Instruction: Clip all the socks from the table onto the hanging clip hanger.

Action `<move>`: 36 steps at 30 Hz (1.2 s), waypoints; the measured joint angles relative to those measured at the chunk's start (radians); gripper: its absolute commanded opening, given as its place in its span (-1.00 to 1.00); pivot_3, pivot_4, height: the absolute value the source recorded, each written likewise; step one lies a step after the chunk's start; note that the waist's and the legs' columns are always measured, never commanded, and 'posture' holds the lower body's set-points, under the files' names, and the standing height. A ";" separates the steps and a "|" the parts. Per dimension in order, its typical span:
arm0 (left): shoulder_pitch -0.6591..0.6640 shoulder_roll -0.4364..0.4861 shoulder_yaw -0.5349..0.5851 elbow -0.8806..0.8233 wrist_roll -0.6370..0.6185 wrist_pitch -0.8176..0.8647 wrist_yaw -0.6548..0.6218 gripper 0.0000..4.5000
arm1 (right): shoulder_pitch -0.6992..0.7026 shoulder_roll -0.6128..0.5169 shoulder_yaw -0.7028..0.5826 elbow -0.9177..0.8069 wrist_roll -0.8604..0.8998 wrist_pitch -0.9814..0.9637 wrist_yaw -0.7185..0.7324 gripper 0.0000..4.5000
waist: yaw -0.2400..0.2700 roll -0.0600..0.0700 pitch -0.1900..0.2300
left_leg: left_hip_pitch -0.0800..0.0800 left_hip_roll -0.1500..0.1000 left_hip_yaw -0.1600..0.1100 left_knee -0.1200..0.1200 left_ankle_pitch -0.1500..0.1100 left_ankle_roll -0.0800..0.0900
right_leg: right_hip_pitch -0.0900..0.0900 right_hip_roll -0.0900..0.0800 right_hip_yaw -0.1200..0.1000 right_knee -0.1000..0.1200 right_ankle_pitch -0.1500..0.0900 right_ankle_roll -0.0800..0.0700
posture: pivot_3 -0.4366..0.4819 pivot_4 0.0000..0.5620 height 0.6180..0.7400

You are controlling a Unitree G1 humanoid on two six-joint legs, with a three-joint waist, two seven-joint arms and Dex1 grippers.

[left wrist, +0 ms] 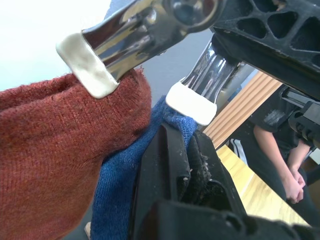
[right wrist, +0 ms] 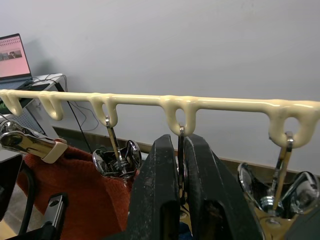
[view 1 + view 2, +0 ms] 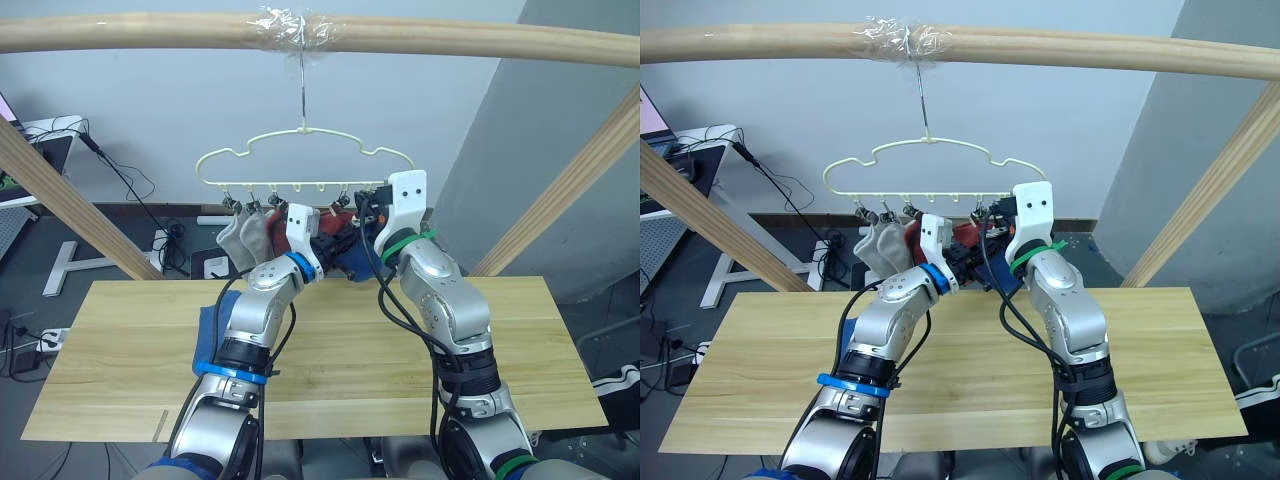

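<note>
The pale-yellow clip hanger (image 3: 300, 160) hangs by its hook from the top pole. Two light grey socks (image 3: 236, 236) and a rust-red sock (image 3: 263, 232) hang from clips on its left side. Another rust-red sock (image 1: 60, 145) is clipped nearer the middle. My left gripper (image 1: 187, 137) is shut on a blue sock (image 1: 117, 195), holding its top edge up between the white pads of a silver clip (image 1: 192, 100). My right gripper (image 2: 181, 145) is shut on that clip's handles just under the hanger bar (image 2: 225, 105). A second blue sock (image 3: 208, 330) lies on the table (image 3: 520, 340) under my left arm.
Round wooden poles (image 3: 450, 42) frame the workspace overhead and slant down at both sides. A person (image 1: 282, 145) sits beyond the table's right side with hands clasped. A laptop (image 2: 12, 55) is on a white desk at the left, with cables on and below it.
</note>
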 measured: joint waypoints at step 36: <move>-0.042 0.012 -0.026 0.030 0.063 -0.069 0.001 -0.76 | 0.037 -0.046 0.053 -0.011 -0.031 -0.004 0.018 0.73 | 0.000 0.000 0.000 | 0.000 0.000 0.000 0.000 0.000 0.000 | 0.000 0.000 0.000 0.000 0.000 0.000 | -0.16 -0.23 0.24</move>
